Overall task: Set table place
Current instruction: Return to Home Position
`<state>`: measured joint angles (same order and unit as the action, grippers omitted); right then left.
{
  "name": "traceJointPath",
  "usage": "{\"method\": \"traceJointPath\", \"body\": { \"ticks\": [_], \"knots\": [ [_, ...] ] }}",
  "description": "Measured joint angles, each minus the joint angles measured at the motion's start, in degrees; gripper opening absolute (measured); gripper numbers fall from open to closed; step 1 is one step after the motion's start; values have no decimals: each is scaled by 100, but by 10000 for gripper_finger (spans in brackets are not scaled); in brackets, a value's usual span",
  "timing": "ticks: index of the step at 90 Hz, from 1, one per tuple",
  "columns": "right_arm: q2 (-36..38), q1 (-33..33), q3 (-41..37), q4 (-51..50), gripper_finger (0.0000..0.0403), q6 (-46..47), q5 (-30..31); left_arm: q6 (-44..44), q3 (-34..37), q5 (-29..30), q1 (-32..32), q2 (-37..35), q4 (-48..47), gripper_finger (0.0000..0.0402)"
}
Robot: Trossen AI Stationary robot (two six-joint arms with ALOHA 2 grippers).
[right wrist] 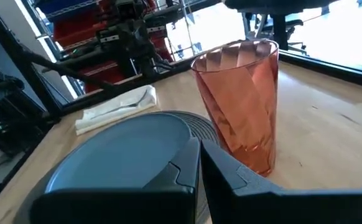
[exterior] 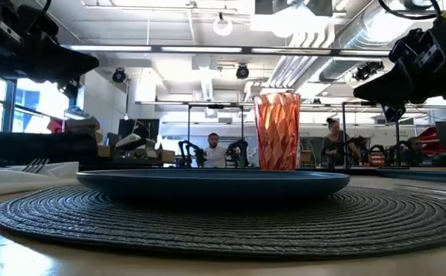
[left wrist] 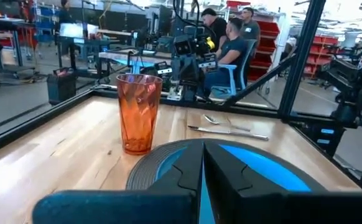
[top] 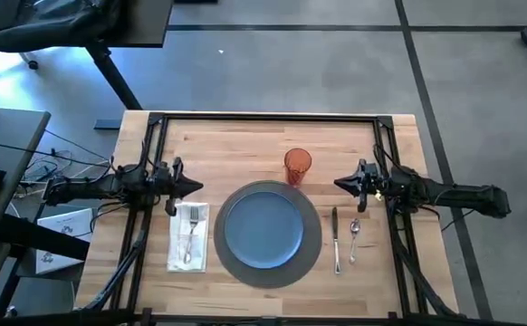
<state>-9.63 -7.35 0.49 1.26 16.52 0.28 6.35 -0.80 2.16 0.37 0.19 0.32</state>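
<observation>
Your table (top: pixel 236 149) is set: the placemat (top: pixel 313 237) lies under the plate (top: pixel 263 226) and the cup (top: pixel 297 166) stands just behind the plate. Napkin (top: pixel 178 246) and fork (top: pixel 191 231) lie on the plate's left-arm side, knife (top: pixel 335 240) and spoon (top: pixel 355 237) opposite. The left gripper (top: pixel 196 187) and right gripper (top: pixel 339 184) hover flanking the plate, fingers together, empty. Only the level views catch people (exterior: pixel 215 149) seated in the room beyond.

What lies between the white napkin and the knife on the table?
In the high view, the dark woven placemat with the blue plate on it fills the stretch between napkin and knife.
</observation>
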Motion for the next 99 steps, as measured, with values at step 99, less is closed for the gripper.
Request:
{"method": "traceJointPath", "body": {
  "ticks": [99],
  "knots": [
    [883,125,-2,-13,0,-713,-379,-7,0,-9,3,0,-4,0]
  ]
}}
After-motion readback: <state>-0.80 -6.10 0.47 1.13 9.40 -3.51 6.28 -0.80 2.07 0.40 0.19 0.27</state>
